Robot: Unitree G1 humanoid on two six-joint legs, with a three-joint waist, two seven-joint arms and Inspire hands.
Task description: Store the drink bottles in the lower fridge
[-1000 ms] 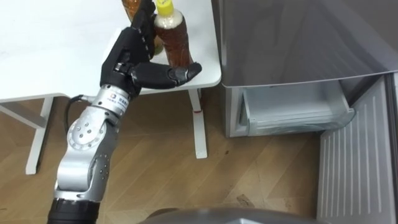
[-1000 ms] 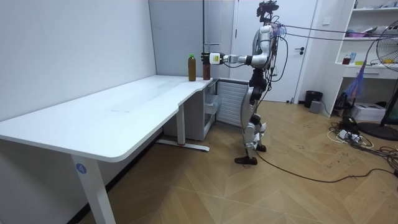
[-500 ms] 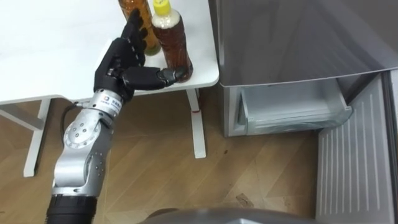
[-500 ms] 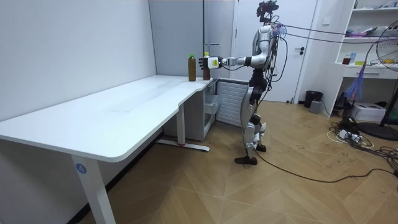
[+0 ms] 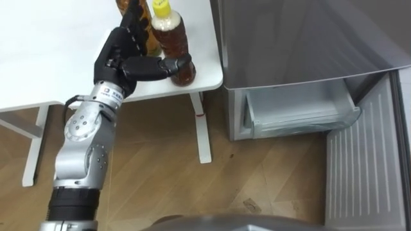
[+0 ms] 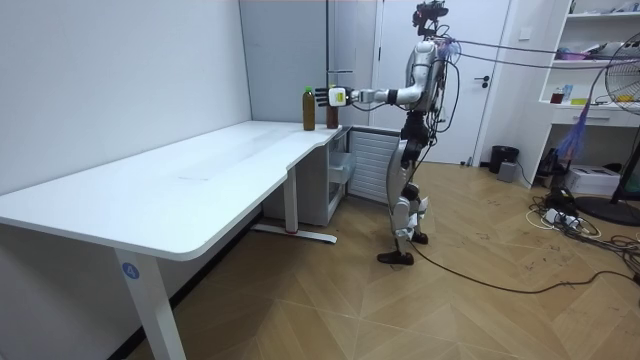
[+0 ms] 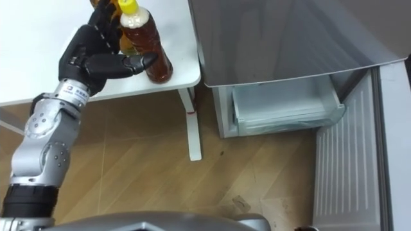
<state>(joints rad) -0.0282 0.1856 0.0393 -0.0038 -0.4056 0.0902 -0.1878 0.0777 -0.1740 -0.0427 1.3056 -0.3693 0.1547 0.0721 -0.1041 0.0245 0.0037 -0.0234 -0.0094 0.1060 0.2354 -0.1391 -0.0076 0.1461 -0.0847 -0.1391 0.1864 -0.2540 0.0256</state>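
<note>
A brown tea bottle with a yellow cap [image 5: 172, 40] stands upright near the corner of the white desk [image 5: 51, 64]. A second amber bottle [image 5: 153, 43] stands just behind it, partly hidden by my left hand [image 5: 119, 54]. The hand is open: its fingers rise straight along the left side of the capped bottle, and its thumb [image 5: 160, 65] lies across the bottle's front. In the right eye view the same bottle [image 7: 146, 40] and left hand [image 7: 87, 56] show. In the room view I stand at the desk's end, left arm stretched to the bottles [image 6: 330, 108].
To my right stands the grey fridge [image 5: 308, 38]. Its lower compartment is open, showing a pale drawer [image 5: 298, 112], and its ribbed door [image 5: 363, 167] swings out at the lower right. Wooden floor and the desk's white leg [image 5: 200, 128] lie between.
My left hand has moved a little at about the same height, and the thumb still lies across the capped bottle's front. The view has shifted slightly.
</note>
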